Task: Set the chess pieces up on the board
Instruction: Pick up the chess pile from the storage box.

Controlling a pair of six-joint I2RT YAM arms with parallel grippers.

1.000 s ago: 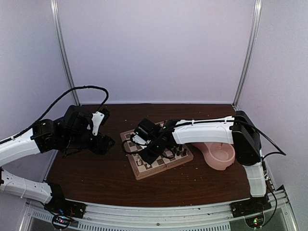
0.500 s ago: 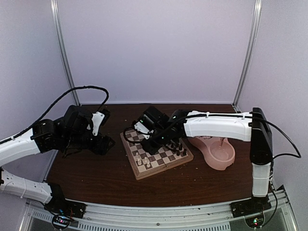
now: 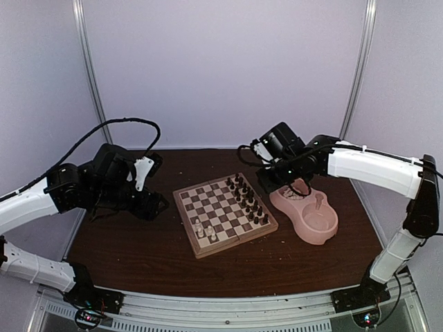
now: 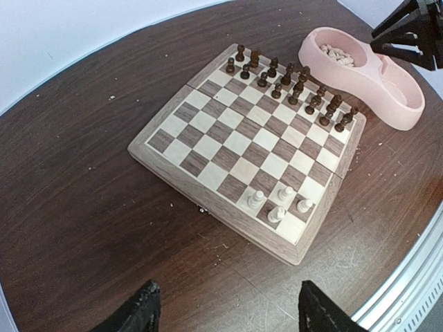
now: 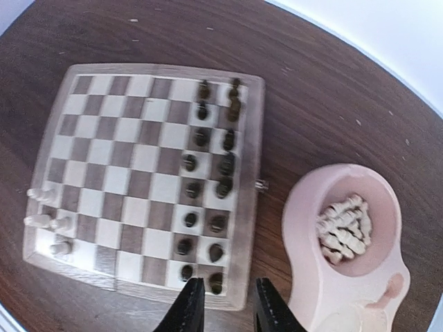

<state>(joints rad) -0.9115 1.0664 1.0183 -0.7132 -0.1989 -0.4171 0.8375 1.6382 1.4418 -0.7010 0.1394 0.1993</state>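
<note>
- Nearest us, four cream-white chess pieces (image 4: 285, 194) stand on the near corner squares of the board (image 4: 235, 149), which lies flat on the table (image 4: 83, 207).
- Left of the board, the left claw (image 4: 232, 315) hangs wide open and empty.
- Dark pieces (image 4: 293, 88) fill two rows along the board's right side.
- Just beyond that side, the pink double bowl (image 5: 304, 270) holds more cream pieces (image 5: 346, 225) in its far compartment.
- Above the gap between board and bowl, the right claw (image 5: 228, 308) hovers, narrowly parted, gripping nothing.
</note>
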